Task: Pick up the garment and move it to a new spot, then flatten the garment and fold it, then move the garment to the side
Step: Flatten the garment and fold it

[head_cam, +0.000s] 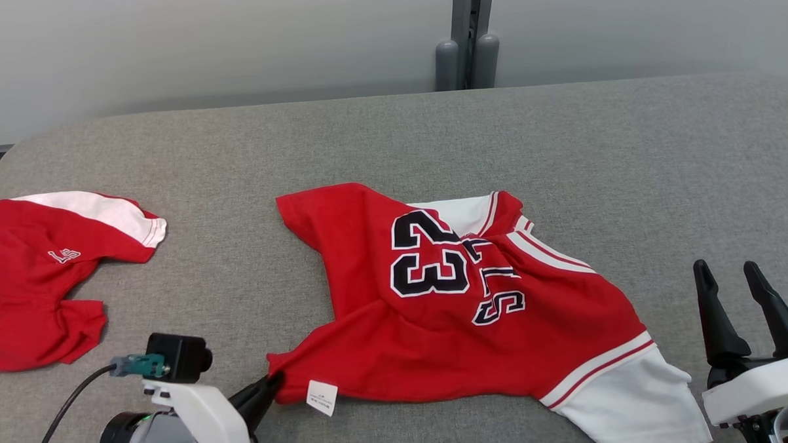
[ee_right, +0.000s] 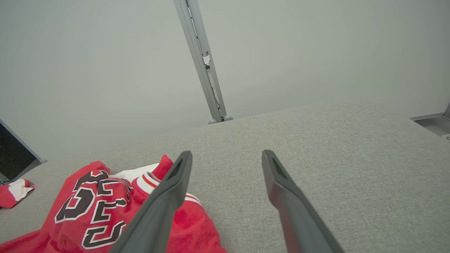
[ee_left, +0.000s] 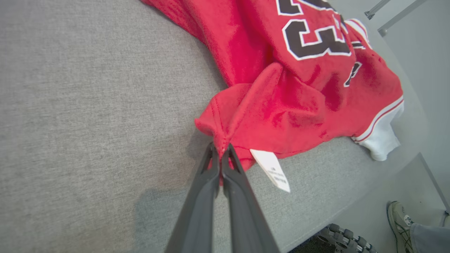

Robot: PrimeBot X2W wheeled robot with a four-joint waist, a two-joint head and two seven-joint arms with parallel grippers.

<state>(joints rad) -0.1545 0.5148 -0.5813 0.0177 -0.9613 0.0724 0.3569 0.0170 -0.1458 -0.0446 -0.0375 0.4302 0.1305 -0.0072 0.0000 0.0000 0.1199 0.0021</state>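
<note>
The garment [head_cam: 436, 312] is a red jersey with a black "23", white trim and a white sleeve, lying crumpled on the grey table [head_cam: 365, 144]. My left gripper [head_cam: 272, 382] is shut on its near left corner, and the left wrist view shows red cloth [ee_left: 299, 88] pinched between the dark fingertips [ee_left: 212, 154], beside a white label [ee_left: 272, 170]. My right gripper [head_cam: 730, 272] stands open at the lower right, just right of the jersey's white sleeve, holding nothing. In the right wrist view the jersey [ee_right: 105, 207] lies to the left of my right gripper [ee_right: 226, 158].
A second red and white garment [head_cam: 35, 273] lies at the table's left edge. A grey post [head_cam: 466, 42] rises behind the far edge against a pale wall. A person's shoe [ee_left: 399, 219] shows on the floor past the table's edge in the left wrist view.
</note>
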